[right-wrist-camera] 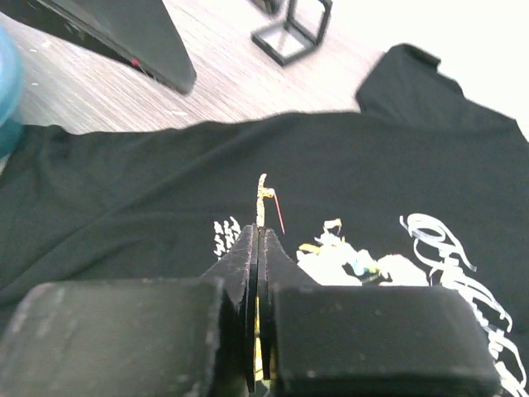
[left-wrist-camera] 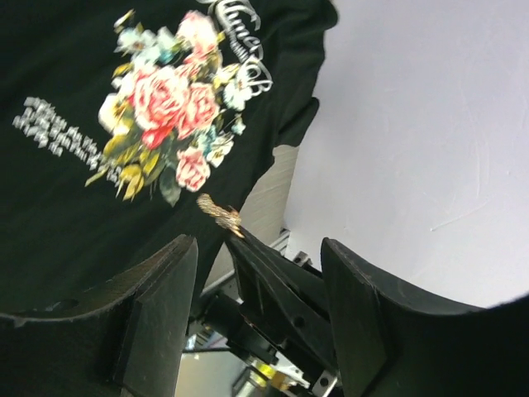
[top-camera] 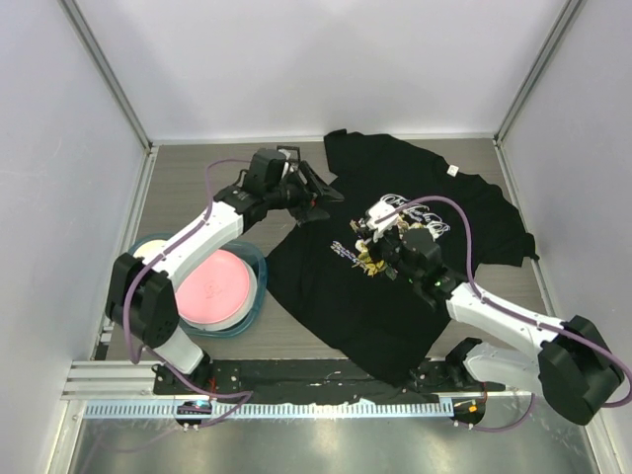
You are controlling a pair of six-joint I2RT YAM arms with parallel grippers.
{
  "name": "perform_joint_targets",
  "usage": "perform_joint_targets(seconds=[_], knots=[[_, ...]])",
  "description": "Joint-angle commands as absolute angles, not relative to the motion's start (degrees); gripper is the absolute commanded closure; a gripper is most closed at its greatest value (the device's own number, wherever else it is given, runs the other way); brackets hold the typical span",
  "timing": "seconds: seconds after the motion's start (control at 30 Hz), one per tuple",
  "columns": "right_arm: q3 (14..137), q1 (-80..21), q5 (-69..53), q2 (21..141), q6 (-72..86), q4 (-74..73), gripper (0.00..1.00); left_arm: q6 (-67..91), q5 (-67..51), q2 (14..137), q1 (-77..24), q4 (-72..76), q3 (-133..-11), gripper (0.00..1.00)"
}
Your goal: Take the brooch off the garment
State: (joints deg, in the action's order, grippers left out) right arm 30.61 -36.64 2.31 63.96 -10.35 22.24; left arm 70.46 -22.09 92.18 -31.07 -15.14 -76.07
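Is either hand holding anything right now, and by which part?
The right hand is shut on the brooch, pinching one end; its gold tip sticks out beyond. The left hand is open, holding nothing.

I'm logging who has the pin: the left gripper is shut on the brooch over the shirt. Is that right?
Not quite. It is the right gripper that is shut on the brooch over the shirt, as the right wrist view shows. The left gripper is open and holds nothing.
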Motion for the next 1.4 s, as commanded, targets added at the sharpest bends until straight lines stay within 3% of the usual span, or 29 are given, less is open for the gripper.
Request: perform_joint_targets(seconds=[0.0, 0.53, 0.77, 0.97, 1.37], knots=[[26.6, -38.1, -2.3, 59.3, -18.2, 35.5, 0.99, 76.9, -21.0, 87.9, -31.2, -24.9, -75.8, 0.35], [28.9, -43.5, -0.2, 59.8, -24.0, 35.0, 0.99, 84.9, -22.5, 87.6, -35.2, -24.2, -72.8, 0.39], [28.4, -44.1, 2.9, 59.4, -23.7, 35.5, 0.99, 85.3, -20.9, 87.8, -36.3, -24.3, -72.3, 0.58], [28.6, -44.6, 3.0, 59.0, -23.6, 35.8, 0.99, 85.7, -20.3, 88.9, -36.9, -23.7, -72.5, 0.65], [28.0, -45.6, 2.5, 58.4, -23.6, 34.4, 0.99, 85.2, -17.1, 85.4, -36.9, -18.5, -69.4, 0.49]])
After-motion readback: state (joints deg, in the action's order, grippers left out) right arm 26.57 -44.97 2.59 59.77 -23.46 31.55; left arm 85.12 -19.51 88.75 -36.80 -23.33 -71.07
